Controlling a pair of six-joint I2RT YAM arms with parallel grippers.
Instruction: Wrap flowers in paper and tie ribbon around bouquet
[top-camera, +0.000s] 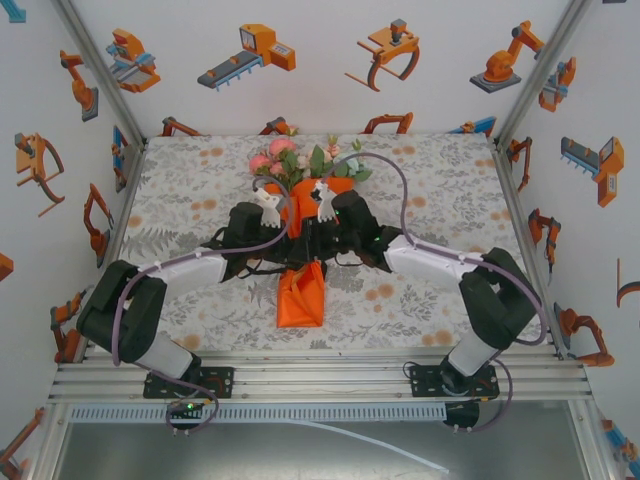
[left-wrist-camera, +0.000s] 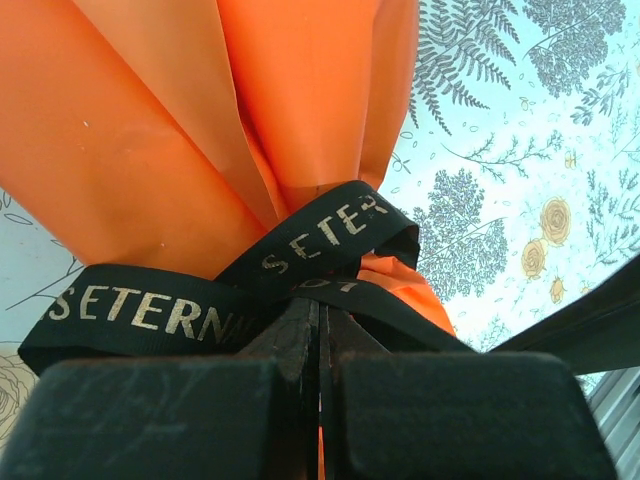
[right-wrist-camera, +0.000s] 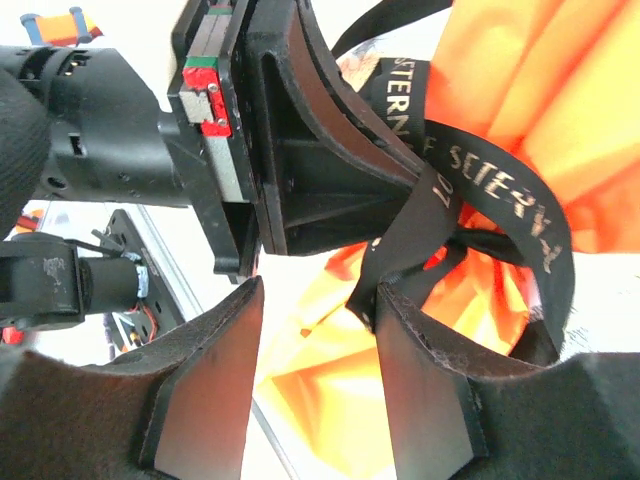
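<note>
The bouquet lies mid-table with the flowers (top-camera: 290, 160) at its far end and the orange paper (top-camera: 300, 298) flaring toward me. The black ribbon (left-wrist-camera: 200, 310) with pale lettering is looped round the paper's (left-wrist-camera: 200, 130) pinched neck. My left gripper (left-wrist-camera: 320, 305) is shut at that neck, and a ribbon (right-wrist-camera: 500, 200) strand runs out of its tips. Right beside it, my right gripper (right-wrist-camera: 318, 290) is open, and a loose ribbon end rests against its right fingertip (right-wrist-camera: 395, 305). Both grippers meet over the bouquet's waist, the left (top-camera: 288, 243) and the right (top-camera: 322, 243).
The floral tablecloth (top-camera: 190, 200) covers the table, with free cloth on both sides of the bouquet. White walls with orange robot prints close in the left, right and back. The aluminium rail (top-camera: 320, 375) with both arm bases runs along the near edge.
</note>
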